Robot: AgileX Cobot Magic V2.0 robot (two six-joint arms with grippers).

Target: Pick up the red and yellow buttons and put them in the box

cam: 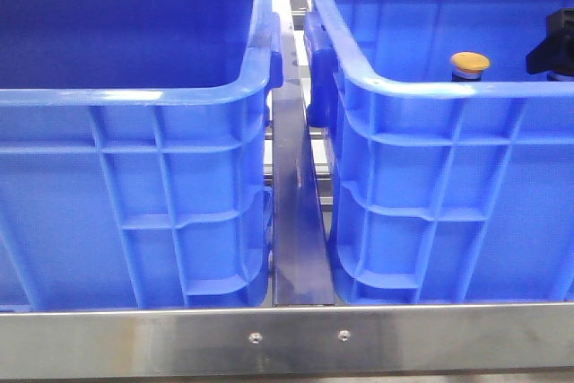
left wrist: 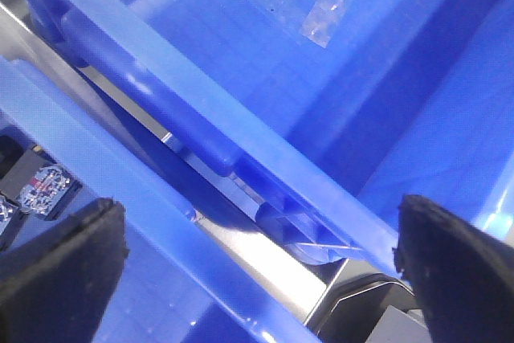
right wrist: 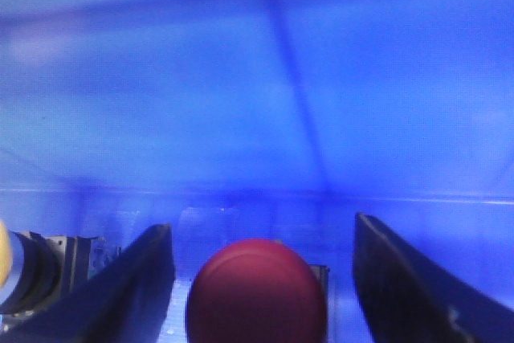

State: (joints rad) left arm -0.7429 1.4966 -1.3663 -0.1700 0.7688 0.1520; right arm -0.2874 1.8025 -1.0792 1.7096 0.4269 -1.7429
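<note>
I see two blue crates side by side on the steel frame (cam: 287,340). Taking the right crate (cam: 430,100) as my landmark: the yellow button (cam: 470,65) stands upright inside it, its cap just showing above the near rim. The red button (right wrist: 255,291) is also inside this crate, beside the yellow one, and sits between the fingers of my right gripper (right wrist: 261,279). That claw is spread wide, with a clear gap on each side of the red cap, so it grips nothing. The left crate (cam: 134,96), the other box, stands just beside the landmark, a metal rail (cam: 296,221) between them. My left gripper (left wrist: 257,271) hangs above that gap, jaws wide apart and holding nothing.
</note>
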